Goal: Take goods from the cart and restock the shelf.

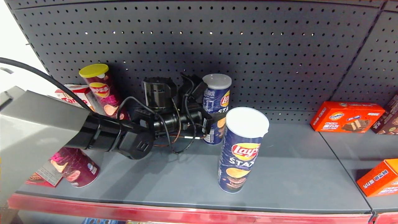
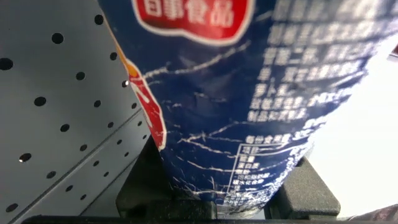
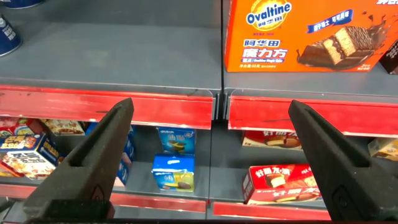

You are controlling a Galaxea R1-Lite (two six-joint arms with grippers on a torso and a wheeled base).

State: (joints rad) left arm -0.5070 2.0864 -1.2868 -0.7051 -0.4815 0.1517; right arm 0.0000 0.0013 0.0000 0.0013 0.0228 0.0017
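Two blue cans stand on the shelf in the head view.

- The rear can is at frame centre, close to the pegboard, with its grey lid up and roughly upright.
- The front can is just right of centre, nearer the shelf's red edge. It has a white lid, stands upright and is apart from both grippers.

The left arm enters from the left edge of the frame. The left gripper sits at the lower half of the rear can, coming at it from the can's left side. In the left wrist view the can's blue wall lies between the dark pads, and the jaws are opening to let it go. The can's base rests on the shelf.

The right gripper is spread wide with nothing between its fingers. It faces the shelf's red front strip, with an orange box on the board above that strip and packets on the tier below.

Other stock, head view:
- A maroon can with a yellow lid stands upright at upper left, beside a red-and-white box.
- A second maroon can stands upright at lower left.
- Orange boxes sit at the right and lower right.
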